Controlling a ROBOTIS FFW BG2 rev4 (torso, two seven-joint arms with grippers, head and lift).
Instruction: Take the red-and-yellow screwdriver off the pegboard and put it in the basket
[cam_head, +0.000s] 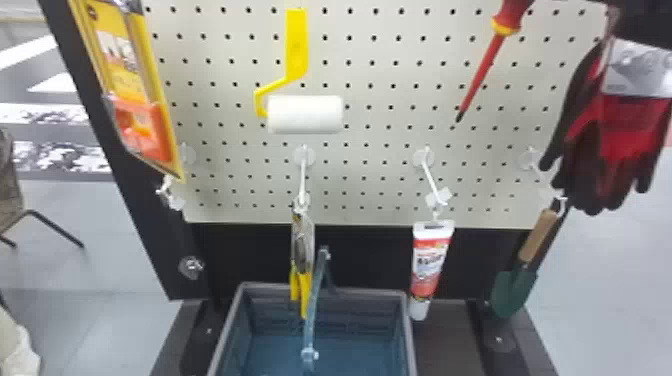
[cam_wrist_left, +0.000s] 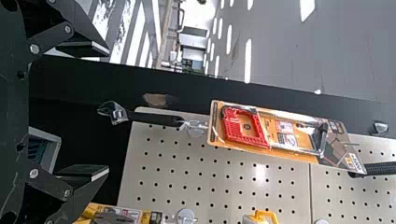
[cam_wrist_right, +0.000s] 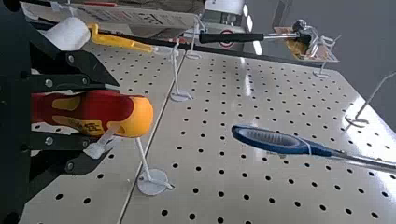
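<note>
1. Right hand (cam_head: 640, 17): clenched on the handle of the screwdriver (cam_head: 509, 17), fingers on both sides of the grip. Yellow end cap sticks out past the fingertips.
2. Screwdriver is in front of the pegboard (cam_head: 360, 75). Red shaft slants down and leftward from right hand, dark tip lowest.
3. Clear hang tag (cam_wrist_right: 99, 148) on the handle, beside one right finger. Hook (cam_wrist_right: 153, 183) on the board just beyond right hand. Can't tell if tag is clear of it.
4. Basket (cam_head: 370, 291): well below right hand and off to its left, grey rim, blue inside, carry handle up. Screwdriver is outside it.
5. Left hand (cam_wrist_left: 100, 110): released, fingers spread apart. Board is beyond its fingertips, with black-handled wrench (cam_wrist_left: 156, 119) and red-framed saw in a pack (cam_wrist_left: 280, 135) hanging there.
6. Near right hand: red-and-black gloves (cam_head: 625, 120) hang just below. Paint roller (cam_head: 305, 115), yellow handle, white sleeve, is well off to its left.
7. Lower than right hand: trowel (cam_head: 517, 292), green blade, wood handle. Tube (cam_head: 431, 270), white and red, is farther left. Yellow-handled pliers (cam_head: 302, 245) left of that, by the basket's far rim.
8. Beyond right hand on the board: black-handled hammer (cam_wrist_right: 233, 38) and blue-handled tool (cam_wrist_right: 280, 142).
</note>
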